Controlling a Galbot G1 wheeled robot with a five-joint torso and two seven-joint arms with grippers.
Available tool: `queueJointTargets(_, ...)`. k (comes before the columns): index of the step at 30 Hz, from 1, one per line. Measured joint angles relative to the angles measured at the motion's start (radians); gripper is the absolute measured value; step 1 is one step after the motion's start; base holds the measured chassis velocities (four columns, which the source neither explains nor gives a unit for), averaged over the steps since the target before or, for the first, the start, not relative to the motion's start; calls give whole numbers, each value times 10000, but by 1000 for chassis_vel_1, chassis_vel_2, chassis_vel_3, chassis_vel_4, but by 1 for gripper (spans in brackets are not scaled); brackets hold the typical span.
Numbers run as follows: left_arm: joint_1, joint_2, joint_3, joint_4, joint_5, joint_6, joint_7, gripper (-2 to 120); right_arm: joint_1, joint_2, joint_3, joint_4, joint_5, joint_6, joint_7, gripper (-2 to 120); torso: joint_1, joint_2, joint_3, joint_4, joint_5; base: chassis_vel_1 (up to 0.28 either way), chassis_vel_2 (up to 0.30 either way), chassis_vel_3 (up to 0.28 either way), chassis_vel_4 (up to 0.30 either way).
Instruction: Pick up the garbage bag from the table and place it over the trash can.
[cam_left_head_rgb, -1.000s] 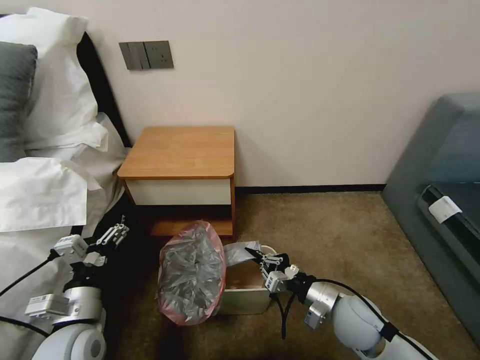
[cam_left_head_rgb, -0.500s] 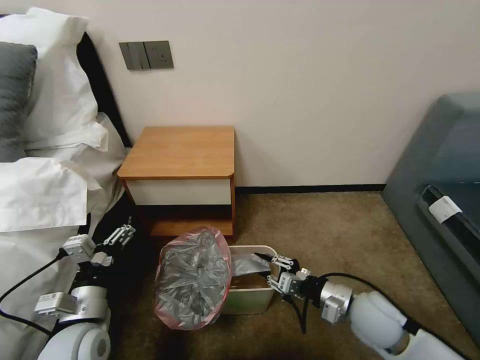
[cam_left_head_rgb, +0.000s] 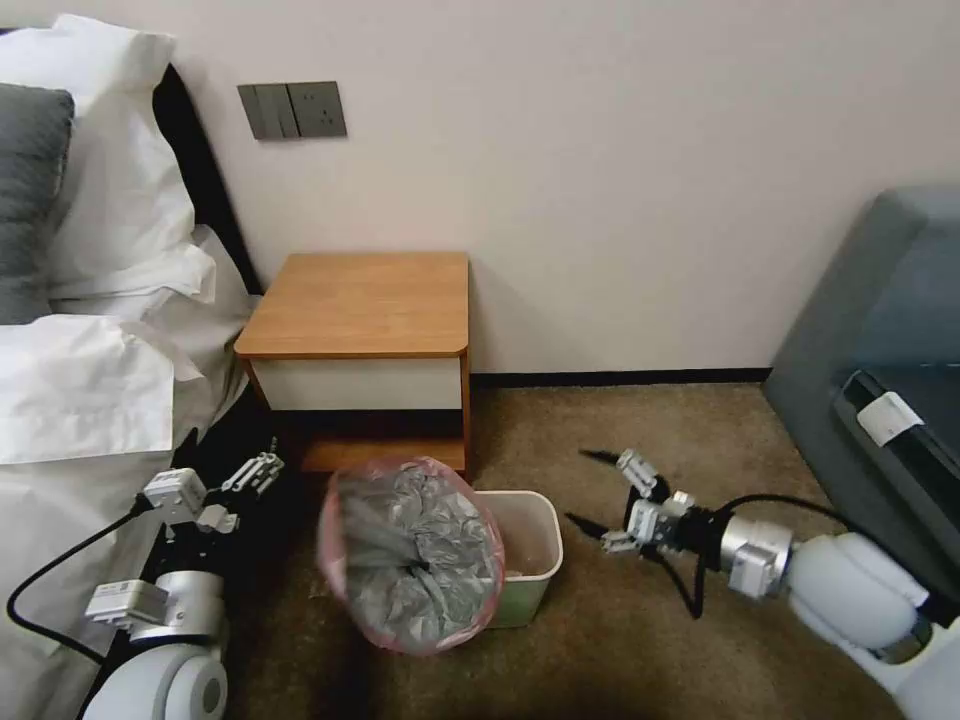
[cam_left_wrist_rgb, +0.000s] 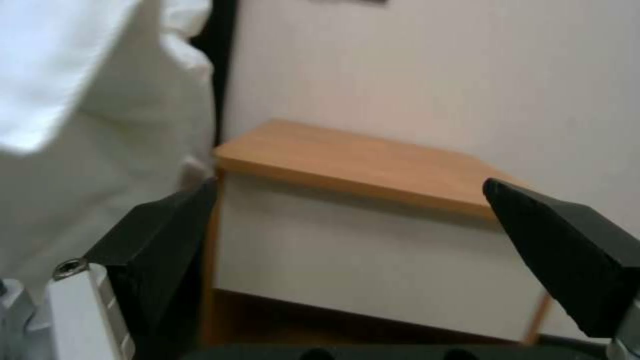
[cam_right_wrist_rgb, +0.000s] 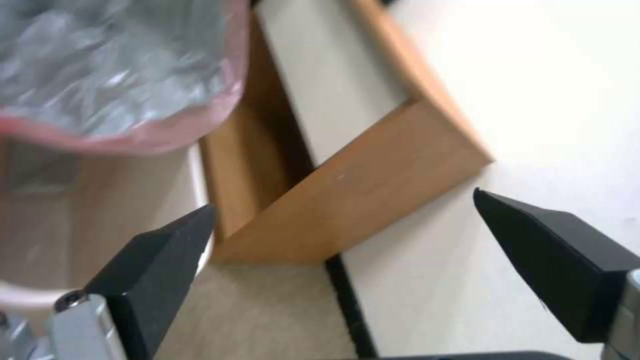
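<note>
Right gripper (cam_left_head_rgb: 587, 490) wide open, empty, just right of trash can (cam_left_head_rgb: 530, 560); garbage bag (cam_left_head_rgb: 412, 553) draped on its far side. Left gripper (cam_left_head_rgb: 262, 465) open, empty, moving.

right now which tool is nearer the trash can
The right tool, by a lot. It sits open just off the trash can's right side, above the carpet. The left tool hangs open farther away on the other side, past the garbage bag.

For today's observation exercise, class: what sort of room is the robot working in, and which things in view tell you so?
Most likely a bedroom, perhaps in a hotel. A bed with white pillows stands beside a small wooden table serving as a nightstand, and the floor is brown carpet.
</note>
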Motion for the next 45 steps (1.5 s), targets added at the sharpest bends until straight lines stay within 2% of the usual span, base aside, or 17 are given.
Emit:
queueJointTargets(4, 217, 251, 547, -674, -562, 283, 417, 99, 60, 431, -1, 4, 68, -106, 269, 100, 1, 0, 0, 0, 1, 0, 0, 0, 0)
queueJointTargets(7, 432, 585, 1270, -1452, -1804, 641, 1412, 99, 45, 796, -129, -44, 31, -122, 368, 100, 0, 0, -1, 0, 2, 0, 0, 0, 0)
queueJointTargets(8, 432, 585, 1270, -1452, -1804, 641, 1412, 99, 45, 796, -129, -44, 31, -122, 368, 100, 0, 0, -1, 0, 2, 0, 0, 0, 0)
queueJointTargets(10, 660, 874, 1818, -1750, -2565, 1330, 1981, 99, 16, 973, -201, -50, -8, -122, 414, 100, 0, 0, 0, -1, 2, 0, 0, 0, 0)
queueJointTargets(16, 1186, 1061, 2446, -1096, -2678, 1610, 1882, 98, 1, 1157, -189, -30, -22, -73, 457, 100, 1, 0, -1, 0, 0, 0, 0, 0, 0)
queueJointTargets(19, 1476, 865, 2933, -295, -1918, 1097, 928, 97, -68, 1306, -202, -47, -109, 35, 427, 100, 1, 0, 0, 1, -3, 0, 0, 0, 0)
queueJointTargets(20, 1476, 865, 2933, -295, -1918, 1097, 928, 97, -68, 1306, -202, -47, -109, 35, 427, 100, 1, 0, 0, 1, -3, 0, 0, 0, 0)
queueJointTargets(22, 1552, 680, 3192, -44, -1507, 917, 33, 96, -121, 1455, -249, -92, -156, 114, 395, 100, 1, 0, 0, 0, -1, 0, 0, 0, 0)
queueJointTargets(23, 1552, 680, 3192, -44, -1507, 917, 33, 96, -121, 1455, -249, -92, -156, 114, 395, 100, 1, 0, 0, 0, -1, 0, 0, 0, 0)
queueJointTargets(26, 1512, 505, 3352, 183, -1119, 1005, -978, 96, -186, 1610, -301, -146, -234, 245, 332, 100, 1, 0, 0, 0, 0, 0, 0, 0, 0)
queueJointTargets(27, 1512, 505, 3352, 183, -1119, 1005, -978, 96, -186, 1610, -301, -146, -234, 245, 332, 100, 1, 0, 0, 0, 0, 0, 0, 0, 0)
queueJointTargets(30, 1393, 312, 3471, 348, -959, 1119, -2051, 96, -236, 1706, -308, -186, -298, 352, 292, 100, 1, 0, 0, 0, -1, 0, 0, 0, 0)
queueJointTargets(31, 1393, 312, 3471, 348, -959, 1119, -2051, 96, -236, 1706, -308, -186, -298, 352, 292, 100, 1, 0, 0, 0, -1, 0, 0, 0, 0)
queueJointTargets(35, 1236, 152, 3598, 518, -784, 1394, -3337, 95, -300, 1768, -300, -207, -332, 392, 283, 100, 2, 0, 0, 0, 0, 0, 0, 0, 0)
queueJointTargets(38, 1185, 130, 3617, 540, -776, 1573, -3539, 95, -309, 1784, -299, -207, -335, 395, 283, 100, 1, 0, 0, 1, -1, 0, 0, 0, 0)
queueJointTargets(41, 1056, 143, 3641, 435, -747, 2652, -3711, 93, -331, 1809, -298, -209, -342, 395, 283, 100, 1, 0, 0, 0, -1, 0, 0, 0, 0)
queueJointTargets(45, 902, 123, 3593, 380, -1020, 3294, -3754, 93, -376, 1869, -273, -213, -345, 448, 294, 100, 1, 0, 0, 0, 0, 0, 0, 0, 0)
